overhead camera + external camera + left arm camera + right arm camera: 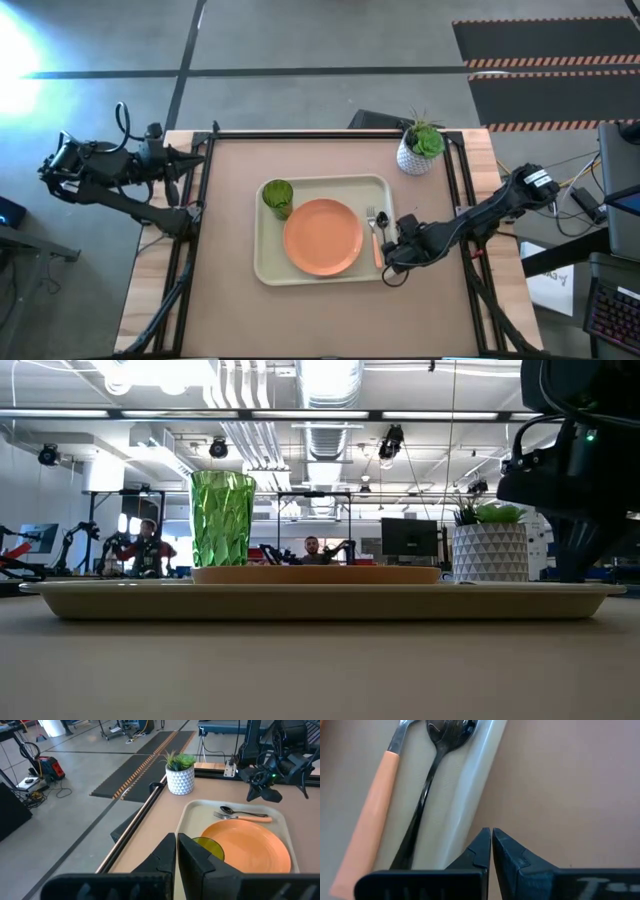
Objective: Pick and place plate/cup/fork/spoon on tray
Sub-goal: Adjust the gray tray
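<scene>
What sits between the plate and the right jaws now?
The fork and spoon lie side by side on the tray, between the plate and the shut right gripper, clearest in the high view.

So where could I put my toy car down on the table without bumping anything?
The near table in front of the tray is bare, and so is the strip left of the tray. The far middle, left of the plant pot, is free too. The right side is crowded: the right claw hangs beside the tray.
</scene>
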You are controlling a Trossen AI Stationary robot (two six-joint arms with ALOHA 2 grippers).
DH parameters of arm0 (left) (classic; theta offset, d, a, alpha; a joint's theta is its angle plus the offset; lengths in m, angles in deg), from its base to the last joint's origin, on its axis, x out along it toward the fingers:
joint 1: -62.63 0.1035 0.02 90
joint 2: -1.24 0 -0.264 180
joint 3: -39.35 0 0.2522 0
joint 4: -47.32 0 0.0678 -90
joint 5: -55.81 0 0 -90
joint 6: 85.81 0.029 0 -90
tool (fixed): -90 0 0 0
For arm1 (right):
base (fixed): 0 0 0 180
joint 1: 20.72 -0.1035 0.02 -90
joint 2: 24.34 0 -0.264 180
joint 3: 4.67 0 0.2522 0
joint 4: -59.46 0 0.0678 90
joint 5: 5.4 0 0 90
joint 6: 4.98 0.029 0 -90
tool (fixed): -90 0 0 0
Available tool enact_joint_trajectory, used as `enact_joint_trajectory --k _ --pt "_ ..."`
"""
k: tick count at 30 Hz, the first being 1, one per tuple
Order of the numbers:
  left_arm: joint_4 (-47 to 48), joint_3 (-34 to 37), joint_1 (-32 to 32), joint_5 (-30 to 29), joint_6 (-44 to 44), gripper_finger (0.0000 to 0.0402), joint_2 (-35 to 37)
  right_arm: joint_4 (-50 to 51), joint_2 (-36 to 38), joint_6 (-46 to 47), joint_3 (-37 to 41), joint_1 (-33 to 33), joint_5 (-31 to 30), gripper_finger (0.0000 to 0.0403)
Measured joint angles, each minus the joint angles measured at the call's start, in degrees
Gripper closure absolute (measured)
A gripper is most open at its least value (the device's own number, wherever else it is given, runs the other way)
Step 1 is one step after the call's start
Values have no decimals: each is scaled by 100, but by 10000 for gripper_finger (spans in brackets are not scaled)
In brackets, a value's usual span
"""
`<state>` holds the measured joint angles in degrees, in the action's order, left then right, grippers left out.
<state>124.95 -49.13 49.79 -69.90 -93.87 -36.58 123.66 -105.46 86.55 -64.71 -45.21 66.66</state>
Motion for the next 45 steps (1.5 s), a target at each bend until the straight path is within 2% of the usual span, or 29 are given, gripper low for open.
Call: enact_joint_trajectory --k 22,27,32,38,45 --pt "7 0 1 -2 0 402 0 -513 2 153 2 0 -11 394" --pt "9 0 2 -2 0 402 0 -451 4 223 2 -2 -13 394" --pt "9 0 1 -3 0 402 0 295 87 359 12 0 -8 394" --pt "9 2 2 -4 0 402 0 229 138 522 49 -1 -9 394" --pt "9 2 1 -4 0 402 0 -141 -146 491 72 -14 -11 394"
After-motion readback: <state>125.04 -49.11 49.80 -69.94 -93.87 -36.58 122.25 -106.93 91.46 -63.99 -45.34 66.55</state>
